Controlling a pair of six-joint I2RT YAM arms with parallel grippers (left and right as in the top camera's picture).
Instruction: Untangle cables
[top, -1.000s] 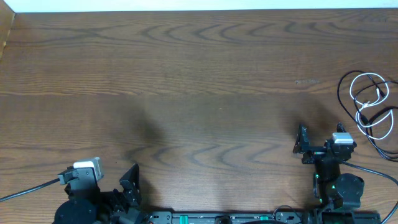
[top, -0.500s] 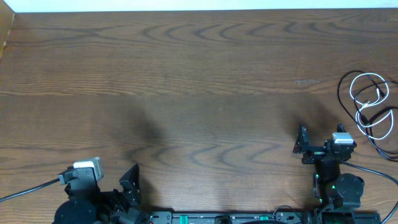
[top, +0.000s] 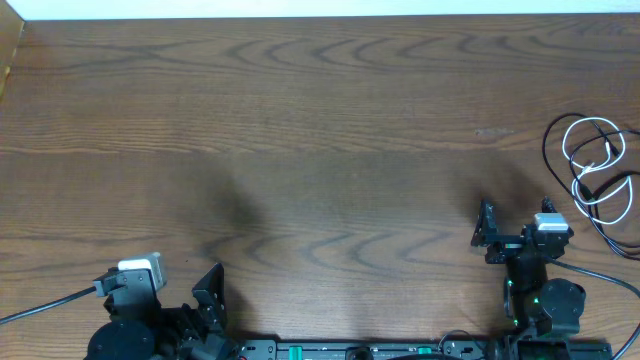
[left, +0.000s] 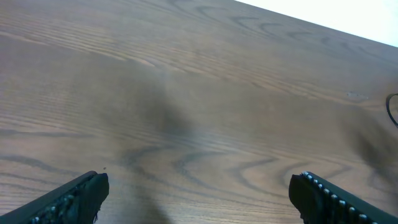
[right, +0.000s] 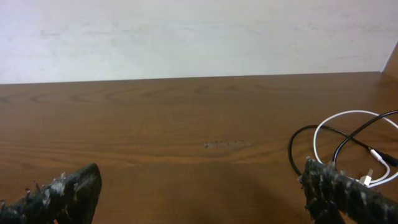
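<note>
Lying in overlapping loops against the right edge of the tabletop, about midway between its far and near corners, the cables (top: 598, 160) had not been separated. The white cable (right: 318, 134) curled in rings, and the black cable (right: 291, 152) swept round their left side and crossed through them. Whether any true knot bound them could not be told from the overhead view. A small white plug showed among the loops. By my reading, none of the untangling had been done: neither cord was held, and both remained to be lifted and drawn apart.

The right gripper (top: 486, 232) stood to the left of the bundle and nearer the near edge, close to it but touching nothing. In the right wrist view its fingers (right: 65, 190) were spread wide with bare wood between them, and the loops sat beyond the right-hand finger, off the line of the opening. It would likely have needed to swing toward the right edge to reach them.

The left gripper (top: 208, 312) sat by the near left corner, well apart from the cables, its jaws also spread wide over the table (left: 199, 93) and holding nothing.
</note>
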